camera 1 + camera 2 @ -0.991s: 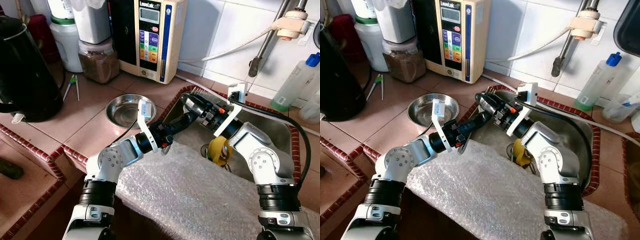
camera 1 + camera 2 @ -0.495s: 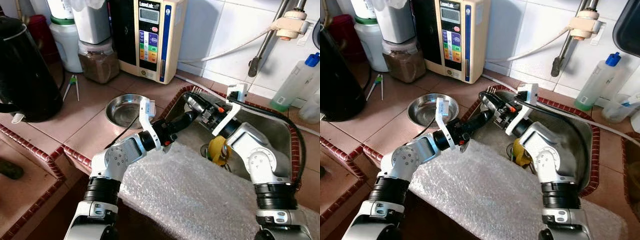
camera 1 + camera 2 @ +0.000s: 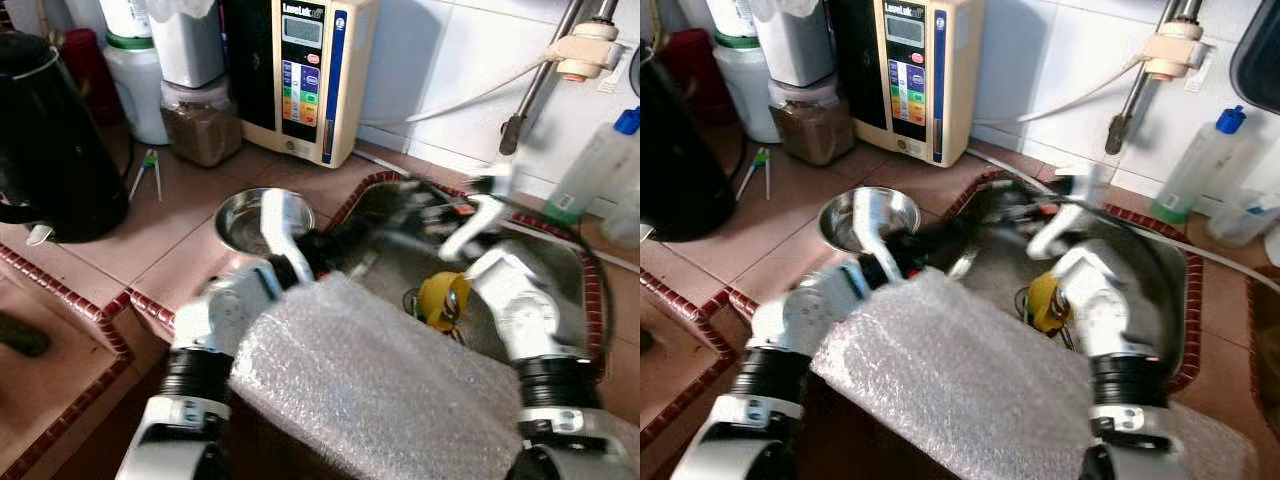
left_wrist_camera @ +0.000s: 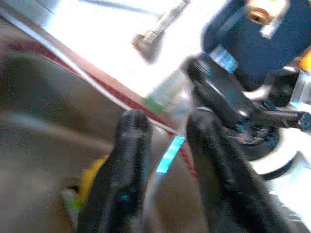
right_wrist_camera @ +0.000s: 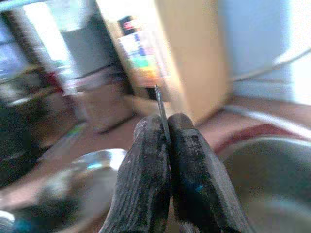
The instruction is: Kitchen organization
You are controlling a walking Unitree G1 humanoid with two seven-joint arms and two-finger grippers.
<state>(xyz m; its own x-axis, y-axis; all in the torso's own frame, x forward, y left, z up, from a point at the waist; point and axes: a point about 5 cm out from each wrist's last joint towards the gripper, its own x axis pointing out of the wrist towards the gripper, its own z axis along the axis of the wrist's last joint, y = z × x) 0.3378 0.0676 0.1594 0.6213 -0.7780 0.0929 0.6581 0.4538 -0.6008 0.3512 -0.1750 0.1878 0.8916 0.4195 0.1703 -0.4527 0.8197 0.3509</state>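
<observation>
Utensil (image 5: 159, 104): a thin metal piece, only its narrow tip clear, poking out between the fingers of the right gripper (image 5: 166, 122), which are pressed shut on it. The head views are blurred, so whether it is a fork or something else cannot be told. It is held over the left part of the sink (image 3: 1155, 270), near the steel bowl (image 3: 855, 208) on the counter.

The left gripper (image 4: 167, 131) points into the sink towards the right one, its fingers (image 4: 129, 145) apart with a thin shiny metal strip between them.

The utensil is likely light, stiff and slick, so it could pivot or slip in a tip-only pinch. A hold nearer the middle of the handle should be steadier. Bubble wrap (image 3: 370, 380) lies over the sink's near edge.
</observation>
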